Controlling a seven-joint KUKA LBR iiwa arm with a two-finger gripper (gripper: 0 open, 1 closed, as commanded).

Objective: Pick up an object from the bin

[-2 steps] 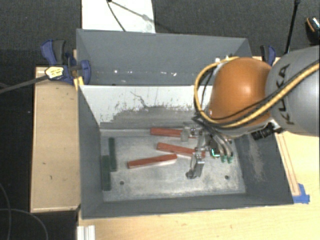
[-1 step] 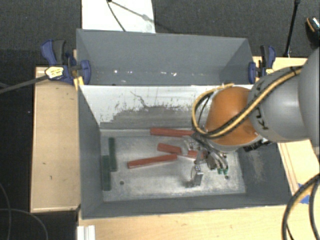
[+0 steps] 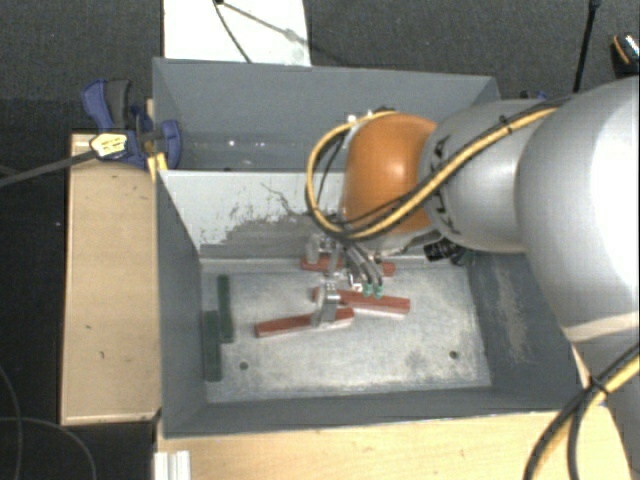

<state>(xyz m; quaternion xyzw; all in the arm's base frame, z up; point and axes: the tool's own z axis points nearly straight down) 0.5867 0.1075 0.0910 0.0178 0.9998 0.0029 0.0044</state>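
My gripper point(image 3: 330, 306) hangs under the orange wrist cover, low over the middle of the bin floor. Its tips are down among a few reddish-brown flat sticks. One long stick point(image 3: 285, 325) runs out to the left from beneath the gripper. Another stick point(image 3: 385, 306) lies to its right, and a third point(image 3: 316, 263) shows just behind it near the back wall. The gripper body hides the point where the tips meet the sticks, so I cannot tell whether any stick is between the fingers.
Two dark green flat bars point(image 3: 217, 326) lie along the left side of the bin floor, well apart from the gripper. The arm and its cables cover the bin's right rear part.
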